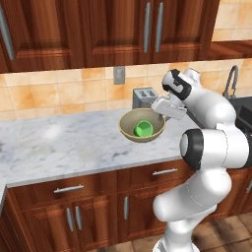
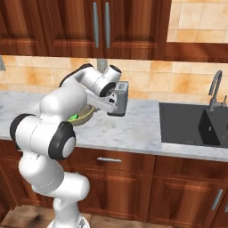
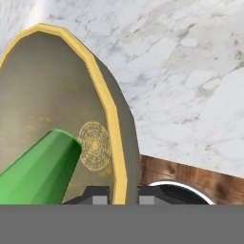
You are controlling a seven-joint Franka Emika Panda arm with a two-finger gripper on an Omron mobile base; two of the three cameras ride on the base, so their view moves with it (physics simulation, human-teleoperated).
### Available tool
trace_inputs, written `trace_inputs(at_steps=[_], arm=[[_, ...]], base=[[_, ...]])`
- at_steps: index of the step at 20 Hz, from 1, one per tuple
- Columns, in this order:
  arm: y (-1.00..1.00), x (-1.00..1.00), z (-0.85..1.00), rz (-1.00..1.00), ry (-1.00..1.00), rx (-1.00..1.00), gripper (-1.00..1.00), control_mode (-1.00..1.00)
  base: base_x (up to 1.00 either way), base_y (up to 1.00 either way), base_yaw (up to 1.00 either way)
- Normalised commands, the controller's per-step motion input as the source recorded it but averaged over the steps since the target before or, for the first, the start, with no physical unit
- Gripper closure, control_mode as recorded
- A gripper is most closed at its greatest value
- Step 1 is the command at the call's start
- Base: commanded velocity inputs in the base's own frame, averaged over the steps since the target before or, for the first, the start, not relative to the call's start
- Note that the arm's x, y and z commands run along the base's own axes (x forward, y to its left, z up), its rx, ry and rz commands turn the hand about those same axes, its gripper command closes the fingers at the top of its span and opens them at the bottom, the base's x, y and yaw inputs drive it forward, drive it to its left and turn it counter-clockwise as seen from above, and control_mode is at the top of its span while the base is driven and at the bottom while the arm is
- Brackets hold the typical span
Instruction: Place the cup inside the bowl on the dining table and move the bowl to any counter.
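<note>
- Hand [image 3: 114,193]: closed on the rim of the bowl, one dark tip on the inside face and one on the outside, pinching the wall edge-on near the bottom of the hand view.
- Bowl [image 1: 132,129]: wide, round, tan-beige outside, olive-yellow inside with a yellow lip; held above the marble tabletop [image 1: 59,142] of the wall counter, tilted slightly, apparently clear of the surface, though contact cannot be ruled out. Judged rigid and hard-walled, likely smooth and somewhat slippery at the lip; a one-sided rim pinch leaves the far side hanging, so prone to swing or rotate in the grip. Best hold: the rim wall, as taken, kept level.
- Cup [image 1: 143,129]: small bright green tumbler, lying loose inside the bowl near its centre. Judged light, stiff, free to roll or slide out under a strong tilt.
- Toaster [image 1: 144,98]: grey, standing just behind the bowl against the tan tile backsplash.
- Sink [image 2: 191,122]: dark basin with curved faucet, well apart to the right.
- Remaining, by judgement: lowering and release onto the tabletop.
</note>
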Motion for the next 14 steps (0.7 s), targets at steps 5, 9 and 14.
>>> trace_inputs(at_steps=[5,9,14], arm=[[0.01,0.0,-0.02,0.0,0.0,0.0,1.0,-1.0],[0.41,0.0,-0.5,0.0,-0.01,0.09,1.0,-1.0],[0.67,0.0,-0.38,0.0,0.0,0.07,1.0,-1.0]], base=[[0.0,0.0,0.0],[0.0,0.0,0.0],[0.0,0.0,0.0]])
